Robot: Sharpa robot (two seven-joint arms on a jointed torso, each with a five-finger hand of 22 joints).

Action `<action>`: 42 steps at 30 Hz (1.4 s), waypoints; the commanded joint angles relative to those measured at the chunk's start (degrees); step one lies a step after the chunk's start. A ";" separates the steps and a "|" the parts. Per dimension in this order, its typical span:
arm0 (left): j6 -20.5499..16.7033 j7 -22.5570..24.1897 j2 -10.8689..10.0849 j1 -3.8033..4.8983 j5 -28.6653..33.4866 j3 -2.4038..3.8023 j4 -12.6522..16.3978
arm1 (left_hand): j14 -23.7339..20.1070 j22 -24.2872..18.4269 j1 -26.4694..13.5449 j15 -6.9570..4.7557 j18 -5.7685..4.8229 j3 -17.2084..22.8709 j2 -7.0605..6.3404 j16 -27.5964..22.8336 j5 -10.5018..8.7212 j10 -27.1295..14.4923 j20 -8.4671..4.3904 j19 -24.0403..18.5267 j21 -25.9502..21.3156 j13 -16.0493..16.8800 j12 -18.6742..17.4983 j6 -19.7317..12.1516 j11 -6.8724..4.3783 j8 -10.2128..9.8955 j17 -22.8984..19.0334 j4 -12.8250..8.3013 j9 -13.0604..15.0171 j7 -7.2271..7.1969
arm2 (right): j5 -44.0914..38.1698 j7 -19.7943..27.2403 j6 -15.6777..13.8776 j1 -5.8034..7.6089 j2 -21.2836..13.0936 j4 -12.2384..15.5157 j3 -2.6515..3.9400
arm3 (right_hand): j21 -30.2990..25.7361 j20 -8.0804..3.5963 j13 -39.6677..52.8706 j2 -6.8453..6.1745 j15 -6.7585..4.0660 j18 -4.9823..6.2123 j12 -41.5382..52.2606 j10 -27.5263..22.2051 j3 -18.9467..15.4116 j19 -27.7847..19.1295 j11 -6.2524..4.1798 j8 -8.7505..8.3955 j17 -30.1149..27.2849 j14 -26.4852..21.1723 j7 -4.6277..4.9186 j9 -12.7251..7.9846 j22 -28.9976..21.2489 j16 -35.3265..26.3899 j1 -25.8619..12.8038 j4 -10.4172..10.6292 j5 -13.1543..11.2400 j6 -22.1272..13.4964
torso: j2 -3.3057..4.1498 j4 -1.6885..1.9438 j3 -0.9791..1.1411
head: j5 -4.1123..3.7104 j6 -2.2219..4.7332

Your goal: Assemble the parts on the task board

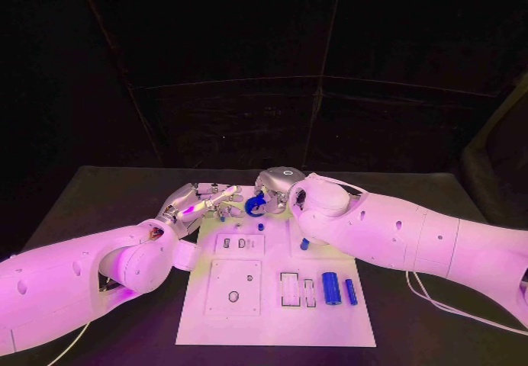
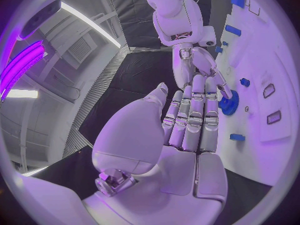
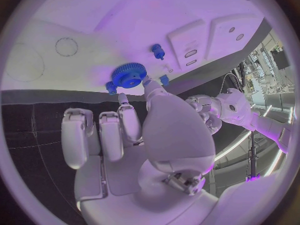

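The white task board [image 1: 275,320] lies in the middle of the table. Over its far end my right hand [image 1: 278,187] pinches a blue gear [image 1: 255,204] between thumb and a finger; the right wrist view shows the gear [image 3: 129,76] at the fingertips [image 3: 150,86], just above the board [image 3: 75,15]. My left hand [image 1: 204,201] hovers beside it at the board's far left corner, fingers [image 2: 192,110] stretched out and holding nothing, close to the gear [image 2: 228,104]. A small blue peg [image 3: 156,50] stands in the board near the gear.
A thick blue cylinder [image 1: 330,288] and a thinner one [image 1: 350,291] lie at the board's right side, next to rectangular slots [image 1: 291,290]. A small blue piece [image 1: 304,244] sits further up. Raised plates with holes [image 1: 234,287] take the board's left half.
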 commanded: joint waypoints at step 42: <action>0.51 -0.29 0.27 -0.01 -0.23 0.01 -0.75 | -0.57 -0.14 0.50 0.19 0.74 0.39 0.00 -0.26 0.05 -0.44 0.15 -0.46 -0.33 -0.08 -0.33 -0.29 0.01 -0.34 0.22 -0.32 -0.02 0.09 | 35.33 29.16 -3.61 0.06 -28.74 6.01 -0.12 | -1.00 -0.34 1.64 -0.81 -0.42 -0.62 -0.63 -0.71 -0.23 -0.02 -0.78 -0.95 7.97 4.36 -0.90 0.00 6.09 -0.82 6.58 -4.39 4.10 0.51 | -0.38 -1.59 0.75 | -1.52 1.43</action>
